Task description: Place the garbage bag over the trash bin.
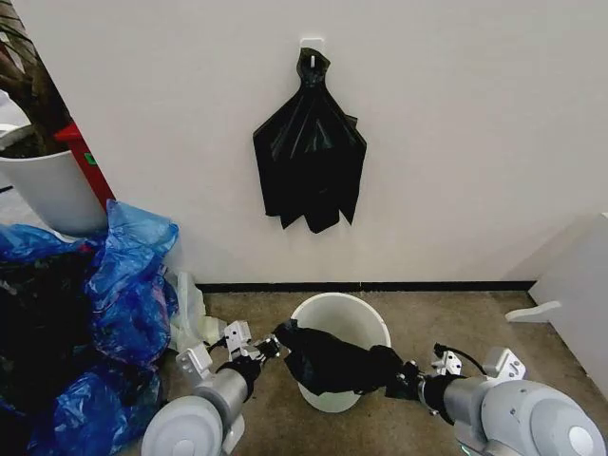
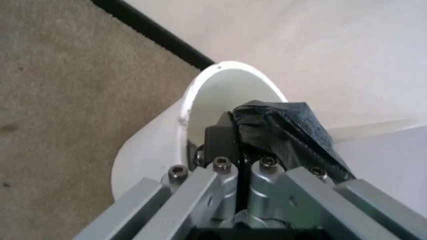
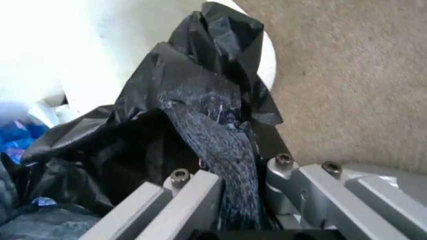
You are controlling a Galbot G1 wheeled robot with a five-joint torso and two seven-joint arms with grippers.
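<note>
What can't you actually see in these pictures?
- Bottom of the trash bin: head view, covered by the garbage bag.
- Whether the bag's mouth is open: crumpled between left gripper and right gripper.
- Plant pot: cut off by the picture's edge.

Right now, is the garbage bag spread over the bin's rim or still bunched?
Bunched: the garbage bag hangs between left pincer and right pincer above the trash bin.

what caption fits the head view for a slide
Both grippers, left and right, hold the garbage bag over the trash bin.
</note>
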